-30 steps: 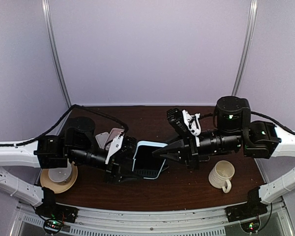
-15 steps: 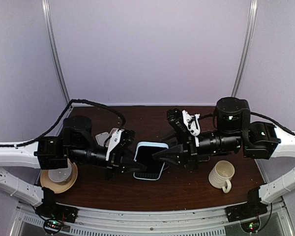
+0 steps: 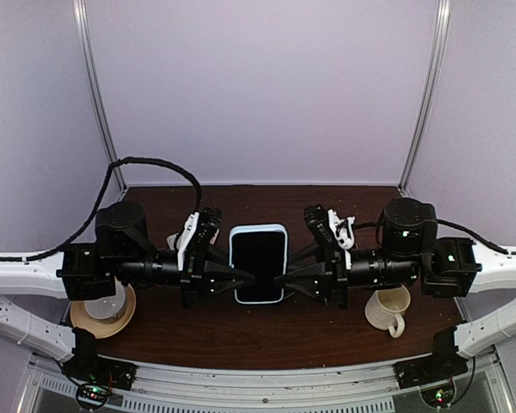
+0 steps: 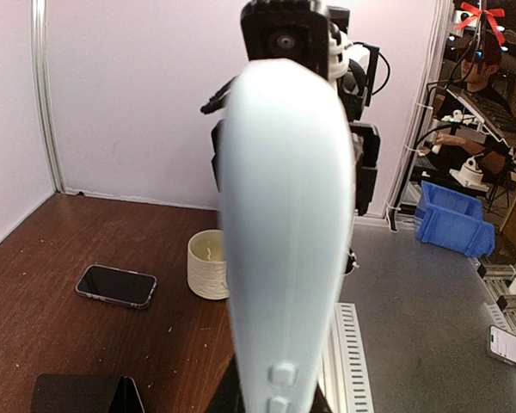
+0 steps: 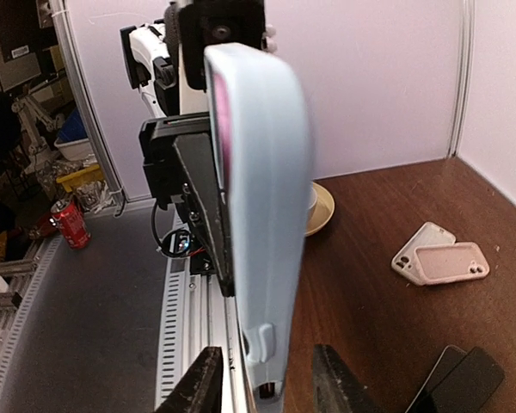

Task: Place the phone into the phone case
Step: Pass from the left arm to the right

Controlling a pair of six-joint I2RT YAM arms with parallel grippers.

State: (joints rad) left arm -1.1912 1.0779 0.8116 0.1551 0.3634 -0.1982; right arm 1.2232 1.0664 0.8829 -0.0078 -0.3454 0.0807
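Observation:
A phone with a black screen sits in a light blue phone case point(image 3: 259, 264), held off the table at its middle with the screen towards the top camera. My left gripper point(image 3: 243, 281) is shut on the case's lower left edge. My right gripper point(image 3: 279, 283) is on its lower right edge. In the left wrist view the case's edge point(image 4: 284, 232) fills the middle and hides my fingers. In the right wrist view the case point(image 5: 267, 215) stands between my fingers point(image 5: 203, 383), which sit close on both sides of it.
A ribbed cream mug point(image 3: 387, 308) stands at the right, also in the left wrist view point(image 4: 208, 264). A white cup on a tan saucer point(image 3: 103, 310) stands at the left. A spare phone point(image 4: 116, 286), pale cases point(image 5: 439, 258) and black cases point(image 5: 460, 383) lie on the brown table.
The left gripper has moved up and the right one down, with the cased phone between them. It has turned from tilted to square, and the two arms now face each other in line.

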